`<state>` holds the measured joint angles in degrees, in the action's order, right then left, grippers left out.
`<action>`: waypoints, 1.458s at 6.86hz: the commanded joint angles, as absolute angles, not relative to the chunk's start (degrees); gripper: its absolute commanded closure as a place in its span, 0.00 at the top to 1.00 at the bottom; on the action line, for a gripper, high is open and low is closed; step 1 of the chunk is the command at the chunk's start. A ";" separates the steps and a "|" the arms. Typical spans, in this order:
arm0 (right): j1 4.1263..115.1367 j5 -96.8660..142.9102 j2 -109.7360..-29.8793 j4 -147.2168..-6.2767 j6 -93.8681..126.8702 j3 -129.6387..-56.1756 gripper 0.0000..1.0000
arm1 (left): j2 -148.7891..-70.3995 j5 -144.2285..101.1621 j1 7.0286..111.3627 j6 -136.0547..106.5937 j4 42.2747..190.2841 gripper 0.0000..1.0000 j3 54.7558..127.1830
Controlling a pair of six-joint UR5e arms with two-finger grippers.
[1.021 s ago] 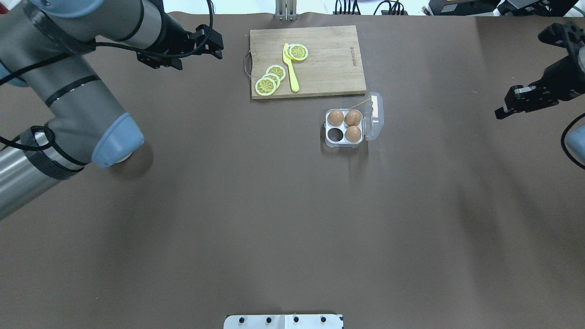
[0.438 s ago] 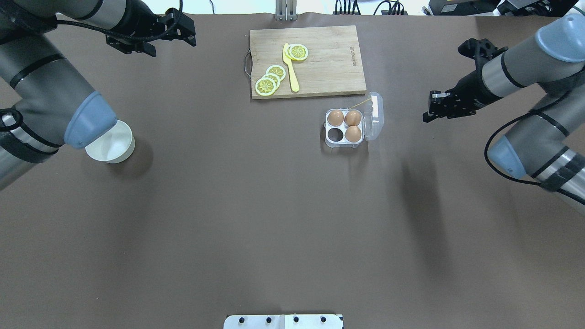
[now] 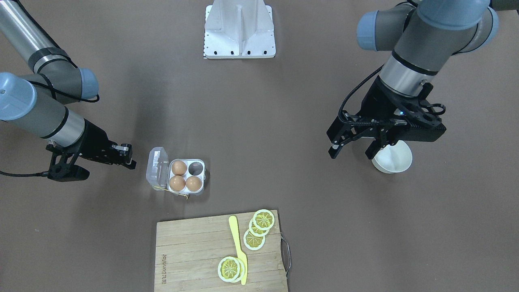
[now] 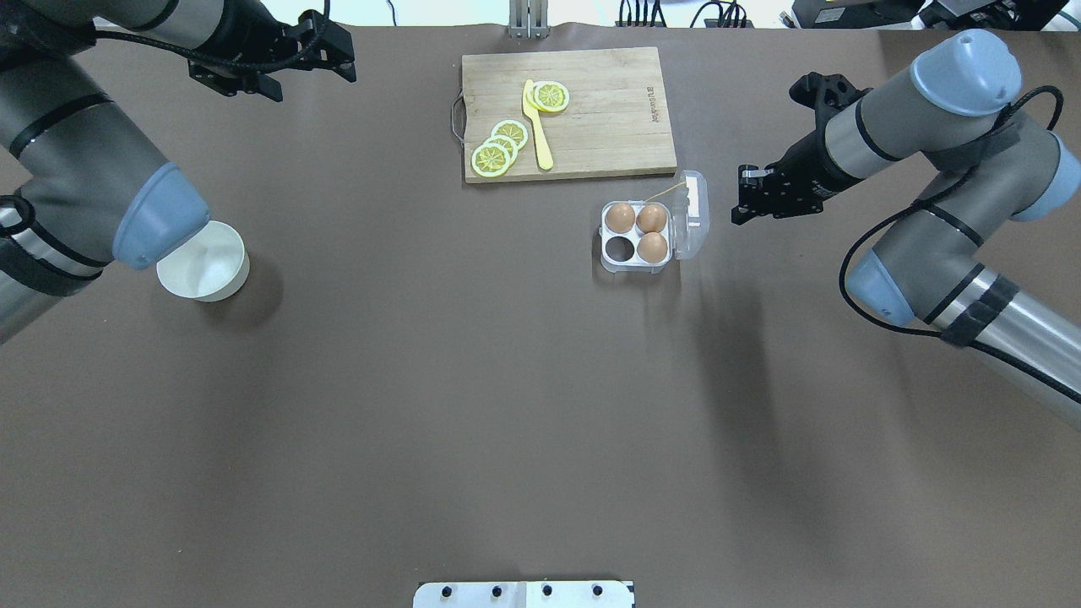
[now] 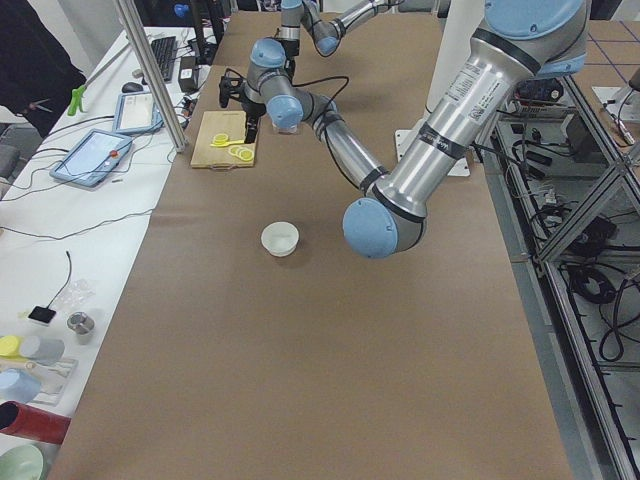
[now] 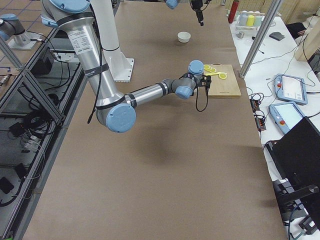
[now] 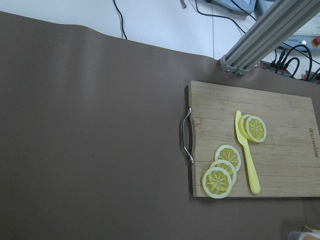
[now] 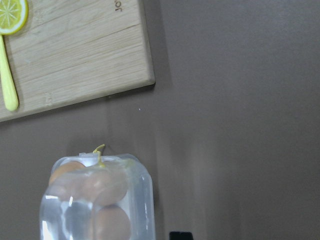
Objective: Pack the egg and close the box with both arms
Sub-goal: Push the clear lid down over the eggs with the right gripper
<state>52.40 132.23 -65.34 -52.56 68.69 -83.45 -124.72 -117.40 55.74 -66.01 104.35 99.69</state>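
The box (image 4: 638, 263) stands right of the table's middle with its clear lid (image 4: 695, 215) swung open to the right. Three brown eggs (image 4: 652, 247) fill three cells; the near-left cell (image 4: 620, 247) is empty. The box also shows in the front view (image 3: 201, 175), and the right wrist view looks through the lid (image 8: 95, 200) at the eggs. No loose egg shows. My right gripper (image 4: 740, 197) is closed and empty, a short way right of the lid; it also shows in the front view (image 3: 126, 157). My left gripper (image 4: 312, 84) is open and empty at the far left, seen in the front view (image 3: 351, 154) above a white bowl.
A white bowl (image 4: 203, 262) stands at the left, under my left arm. A wooden cutting board (image 4: 608, 110) with lemon slices (image 4: 500, 148) and a yellow knife (image 4: 537, 127) lies just behind the box. A white base plate (image 4: 524, 594) sits at the near edge.
My right arm has swung in from the right edge to just right of the open lid. My left gripper has drawn back to the left, uncovering the bowl.
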 commanded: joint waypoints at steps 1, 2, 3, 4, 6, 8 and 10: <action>50.98 131.92 -61.19 -52.56 70.56 -80.34 0.00 | -124.63 -117.42 55.98 -65.92 104.41 0.97 99.49; 49.67 131.84 -59.17 -52.56 72.58 -79.90 0.00 | -124.02 -117.51 56.16 -65.66 104.41 0.97 99.49; 48.27 131.84 -56.45 -52.65 75.03 -79.37 0.00 | -123.49 -117.51 56.25 -64.87 104.50 0.97 99.49; 45.82 129.66 -53.12 -52.65 77.49 -78.41 0.00 | -122.27 -117.51 56.34 -64.17 104.94 0.97 99.49; 42.46 125.08 -47.14 -53.26 83.29 -77.17 0.43 | -120.16 -117.51 57.82 -60.40 105.20 0.97 99.32; 42.36 124.54 -45.87 -54.40 83.32 -78.56 1.00 | -116.75 -120.65 60.36 -53.90 104.68 0.98 99.49; 47.87 124.71 -50.24 -67.59 74.26 -86.00 1.00 | -110.86 -120.41 64.92 -38.67 104.50 0.98 99.32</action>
